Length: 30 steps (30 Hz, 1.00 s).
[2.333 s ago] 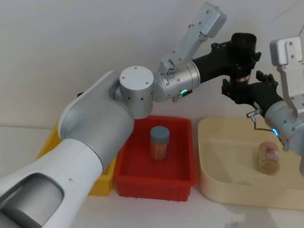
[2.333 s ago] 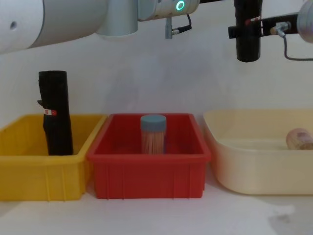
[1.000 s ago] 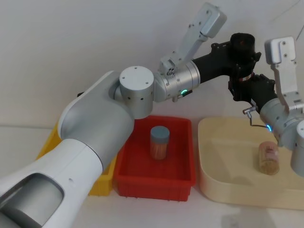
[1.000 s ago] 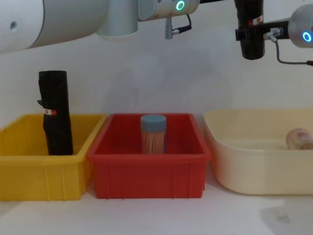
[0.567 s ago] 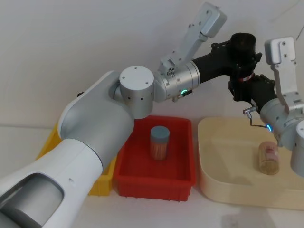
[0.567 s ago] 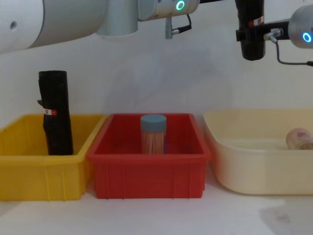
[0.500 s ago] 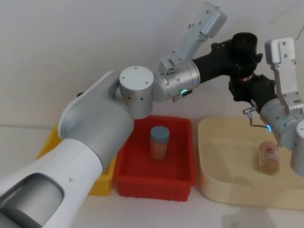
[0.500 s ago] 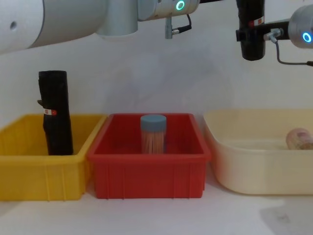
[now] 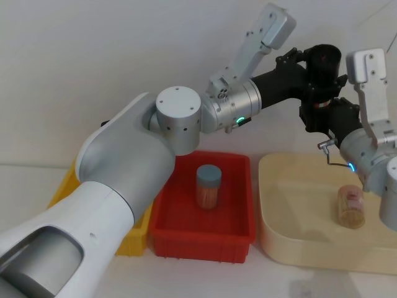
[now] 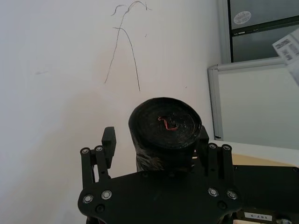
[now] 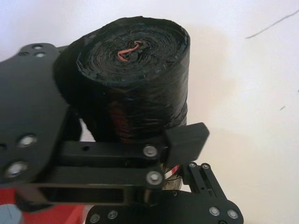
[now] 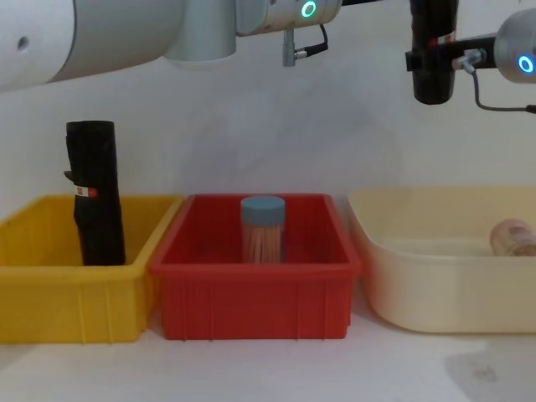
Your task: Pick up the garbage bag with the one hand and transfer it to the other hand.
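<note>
**Operator:** Black roll first. Location and status?

**Technician:** The garbage bag (image 9: 325,62) hangs upright at the upper right of the head view, high above the bench (image 12: 251,368) and over the cream tub (image 9: 298,248). Over the last half second it has shifted slightly towards the right edge of the frame. The green-lit arm (image 9: 239,120) has not visibly moved.

**Operator:** What does that indicate?

**Technician:** Judged as the handover releasing. In the left wrist view one finger (image 10: 109,140) of the left pincer (image 10: 156,140) stands apart from the roll, with wall showing in the gap. That pincer is spread and appears to have let go. The right pincer (image 9: 321,107) sits lower on the same roll and appears clamped on it, carrying its weight.

**Operator:** Arm poses?

**Technician:** The left arm reaches from the lower left of the frame across to the upper right, with its wrist level. The blue-lit arm (image 9: 350,166) rises from the right edge, its pincer meeting the roll from the side.

**Operator:** Surroundings?

**Technician:** The twin roll (image 12: 96,193) stands untouched in the yellow bin (image 12: 50,310) at the chest view's left. A capped jar (image 12: 263,228) stands in the red bin (image 12: 255,301) at centre.

**Operator:** Remaining step?

**Technician:** Probably withdrawal of the left pincer clear of the roll.
</note>
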Tool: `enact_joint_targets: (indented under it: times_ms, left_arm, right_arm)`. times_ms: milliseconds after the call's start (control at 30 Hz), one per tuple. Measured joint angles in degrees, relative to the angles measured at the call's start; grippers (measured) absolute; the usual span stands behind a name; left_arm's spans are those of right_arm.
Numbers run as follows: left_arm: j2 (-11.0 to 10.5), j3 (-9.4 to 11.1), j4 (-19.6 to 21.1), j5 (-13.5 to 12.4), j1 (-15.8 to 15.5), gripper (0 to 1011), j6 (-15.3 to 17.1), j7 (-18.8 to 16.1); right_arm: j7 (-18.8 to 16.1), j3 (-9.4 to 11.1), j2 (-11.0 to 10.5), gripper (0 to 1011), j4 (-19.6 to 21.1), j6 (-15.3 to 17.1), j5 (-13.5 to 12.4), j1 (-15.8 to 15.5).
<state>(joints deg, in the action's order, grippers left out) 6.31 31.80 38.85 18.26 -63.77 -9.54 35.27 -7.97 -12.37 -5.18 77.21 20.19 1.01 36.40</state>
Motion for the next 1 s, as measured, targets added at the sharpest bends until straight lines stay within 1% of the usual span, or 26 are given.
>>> enact_joint_targets:
  times_ms: [333, 767, 833, 867, 900, 1000]
  left_arm:
    - [0.00, 0.00, 0.00, 0.00, 0.00, 1001, 0.00, 0.00]
    - [0.00, 0.00, 0.00, 0.00, 0.00, 1001, 0.00, 0.00]
    - [0.00, 0.00, 0.00, 0.00, 0.00, 1001, 0.00, 0.00]
    - [0.00, 0.00, 0.00, 0.00, 0.00, 1001, 0.00, 0.00]
    - [0.00, 0.00, 0.00, 0.00, 0.00, 1001, 0.00, 0.00]
    - [0.00, 0.00, 0.00, 0.00, 0.00, 1001, 0.00, 0.00]
  right_arm:
    - [2.57, 1.31, 0.54, 503, -1.62, 1.30, 0.94, 0.93]
    - [8.41, 5.14, 0.94, 503, -6.86, 3.87, 2.57, 3.66]
    - [9.15, 5.68, 0.85, 503, -7.57, 4.20, 2.75, 3.96]
    - [9.75, 6.26, 0.70, 503, -8.12, 4.53, 2.92, 4.21]
    - [9.75, 6.26, 0.70, 503, -8.12, 4.53, 2.92, 4.21]
    - [10.97, 7.68, -0.15, 503, -8.58, 5.69, 3.33, 4.41]
